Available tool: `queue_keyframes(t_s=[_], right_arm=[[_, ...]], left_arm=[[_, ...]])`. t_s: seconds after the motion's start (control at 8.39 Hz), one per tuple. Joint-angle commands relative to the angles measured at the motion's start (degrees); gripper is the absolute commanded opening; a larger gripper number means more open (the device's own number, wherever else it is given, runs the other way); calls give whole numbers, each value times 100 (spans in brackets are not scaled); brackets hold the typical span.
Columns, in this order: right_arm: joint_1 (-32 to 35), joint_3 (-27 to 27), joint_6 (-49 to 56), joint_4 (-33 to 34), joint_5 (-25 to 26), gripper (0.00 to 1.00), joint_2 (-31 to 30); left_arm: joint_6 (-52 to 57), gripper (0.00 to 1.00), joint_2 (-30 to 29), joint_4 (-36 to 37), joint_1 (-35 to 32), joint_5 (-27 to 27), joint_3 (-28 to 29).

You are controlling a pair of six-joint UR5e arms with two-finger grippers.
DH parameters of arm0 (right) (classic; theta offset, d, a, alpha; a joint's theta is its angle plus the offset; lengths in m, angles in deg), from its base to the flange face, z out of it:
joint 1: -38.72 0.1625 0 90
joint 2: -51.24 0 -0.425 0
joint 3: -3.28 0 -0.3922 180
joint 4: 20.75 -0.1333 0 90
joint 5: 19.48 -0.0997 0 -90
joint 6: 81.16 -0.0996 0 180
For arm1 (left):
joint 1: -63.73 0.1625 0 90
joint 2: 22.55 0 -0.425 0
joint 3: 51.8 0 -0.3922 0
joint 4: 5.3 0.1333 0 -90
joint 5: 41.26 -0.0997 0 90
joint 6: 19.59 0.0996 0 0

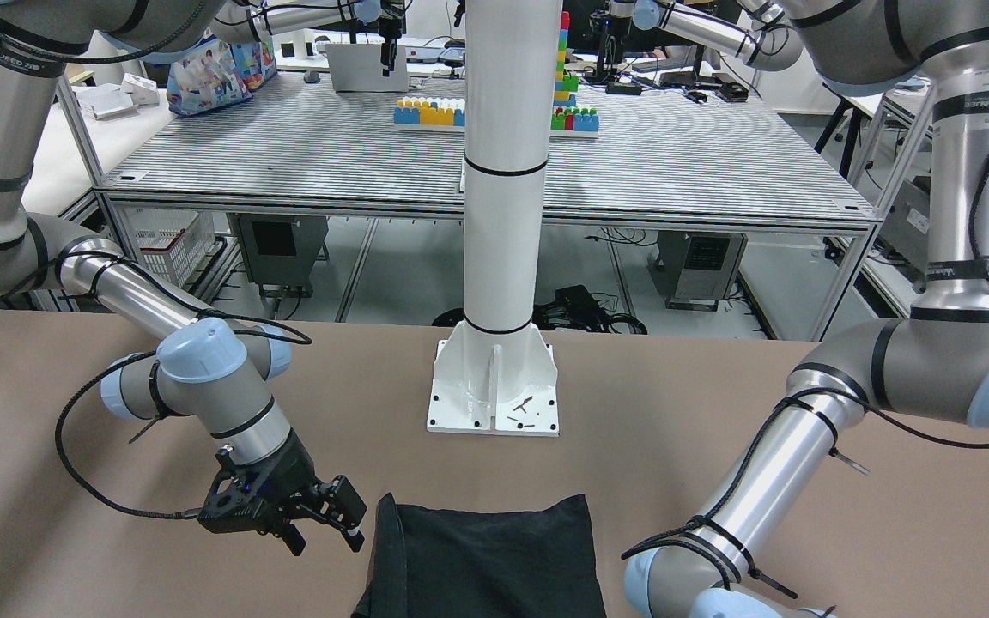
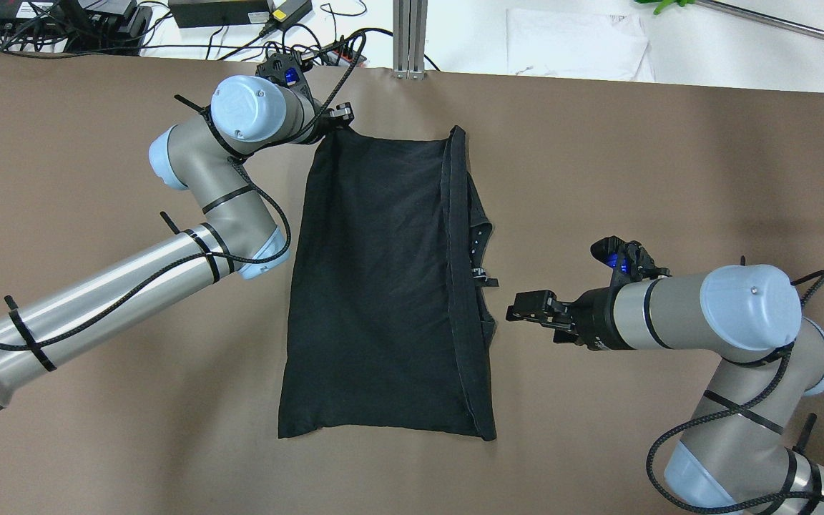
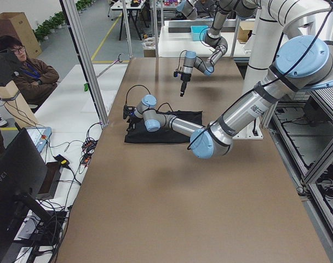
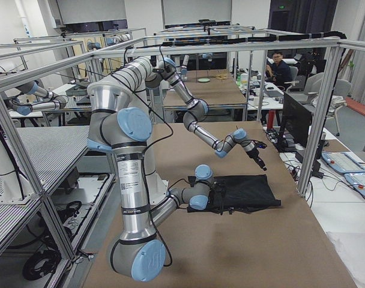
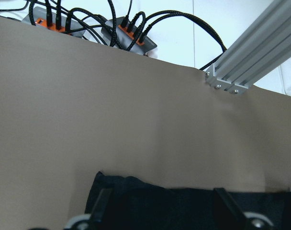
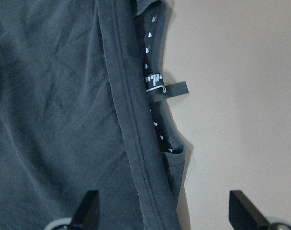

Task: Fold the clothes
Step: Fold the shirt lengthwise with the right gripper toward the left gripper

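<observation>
Brown table bears clothes, tag clearest from right wrist (left end effector, right end effector spread).

We see a robotics lab: aluminium-framed benches, further robot arms at other tables, a monitor, tangled cables and a seated person.

Bare bench lies open on the garment's left, under the slanting left forearm, and again on its right. There the right claw stands with fingers spread, a narrow strip of bench between it and the folded hem. The left claw sits at the garment's far left corner, fingers apart over the cloth. Beyond it a short stretch of bench ends at power strips and an aluminium post. The white column base blocks the robot-side middle.
</observation>
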Motion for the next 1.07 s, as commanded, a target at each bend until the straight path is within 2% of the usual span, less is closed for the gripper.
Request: queue_keyframes(t_s=[0.0,0.12,0.24,0.6,0.72,0.95], right_arm=[[-133,-27,1072,1856,689,95,1020],[-273,-123,1189,2507,1006,95,1408],[-344,-472,1199,2792,1200,95,1873],[-424,-1781,1208,2769,1518,95,2745],[-424,-2063,1208,2769,1527,95,2852],[-398,-2241,1566,2751,1668,95,2862]], left_arm=[[364,100,485,-4,-304,719,-562],[383,100,626,-4,-409,818,-704],[513,100,680,-4,-515,975,-722],[751,100,803,-48,-630,1056,-723],[769,100,829,-57,-639,1108,-723],[770,100,970,-66,-639,1161,-828]])
